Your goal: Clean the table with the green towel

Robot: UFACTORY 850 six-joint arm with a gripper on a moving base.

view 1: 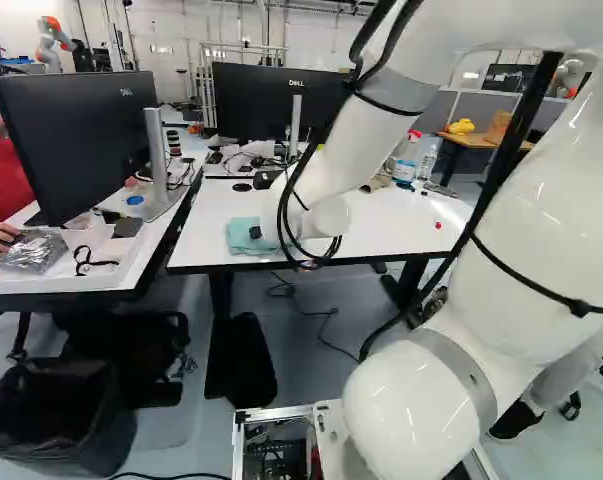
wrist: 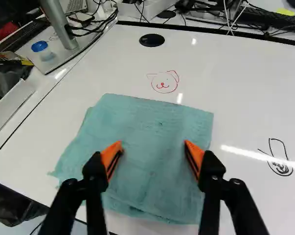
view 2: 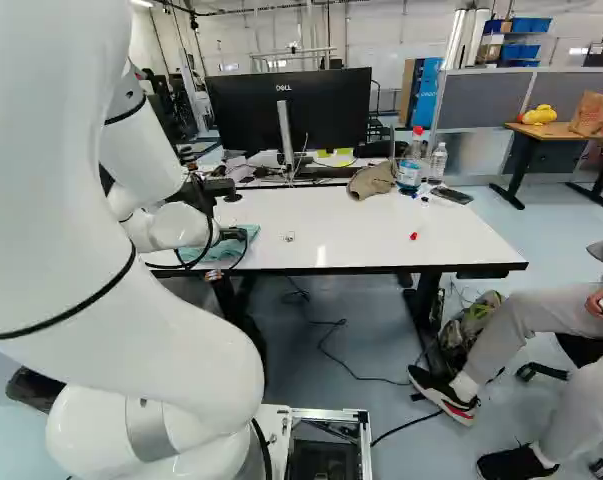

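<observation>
On table [wrist: 245, 98], one towel [wrist: 149, 147], two drawings [wrist: 163, 82].

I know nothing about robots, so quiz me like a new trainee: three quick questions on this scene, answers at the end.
1. True or false: the gripper stands open, with the green towel not pinched between its fingers.
2. Which drawing is on the table just beyond the towel?
A) a blue boat
B) a red animal face
C) a green star
3. Fill in: in the right base view, the larger bottle has a ____ cap.

Key: 1 true; 2 B; 3 red
</observation>
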